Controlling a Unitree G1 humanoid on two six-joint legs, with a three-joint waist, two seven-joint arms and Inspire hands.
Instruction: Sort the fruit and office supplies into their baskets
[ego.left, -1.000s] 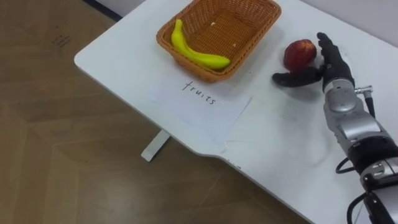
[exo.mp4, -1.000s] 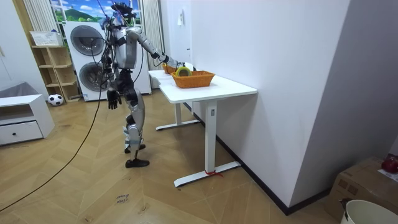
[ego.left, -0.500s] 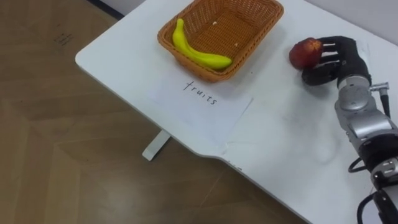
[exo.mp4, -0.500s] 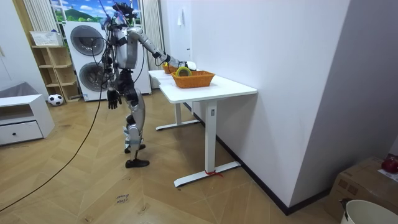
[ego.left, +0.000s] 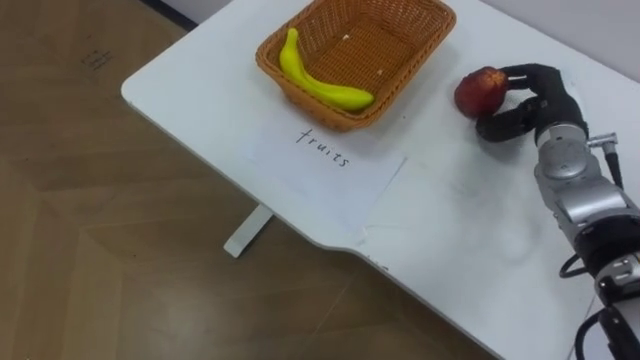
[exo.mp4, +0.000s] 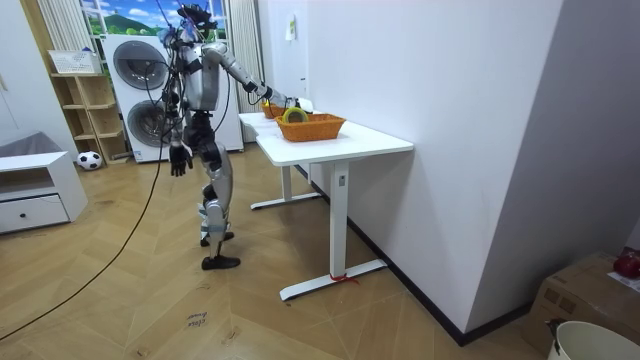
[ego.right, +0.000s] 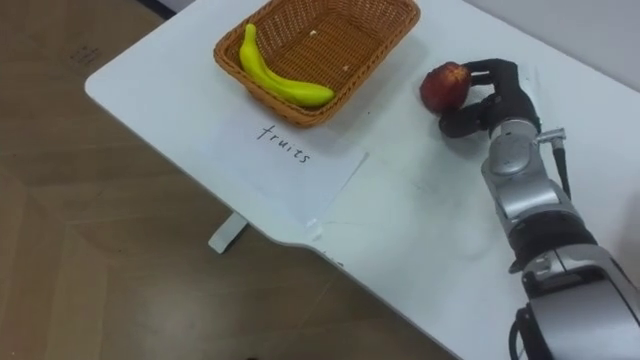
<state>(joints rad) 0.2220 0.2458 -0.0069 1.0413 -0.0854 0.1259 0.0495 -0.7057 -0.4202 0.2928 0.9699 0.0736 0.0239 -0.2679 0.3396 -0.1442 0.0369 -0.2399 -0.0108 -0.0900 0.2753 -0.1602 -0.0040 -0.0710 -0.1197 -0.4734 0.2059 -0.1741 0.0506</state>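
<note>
While the robot stands at the white table (ego.left: 200, 90) with its right arm stretched over it, the right hand (ego.left: 540, 95) has its fingers and thumb curled round a red apple (ego.left: 478, 90) (I cannot tell if the apple rests on the tabletop or is just off it). Well off to the left of the hand sits a brown woven basket (ego.left: 330, 118), and a yellow banana (ego.left: 315, 82) lies inside it along the wall nearest the robot. A white sheet of paper (ego.left: 340, 190) lies flat on the table just in front of the basket, to the left of the hand and closer to the robot. It has the word "fruits" written on it by hand. The left hand (exo.mp4: 178, 160) hangs down by the robot's hip, too small to tell more.
</note>
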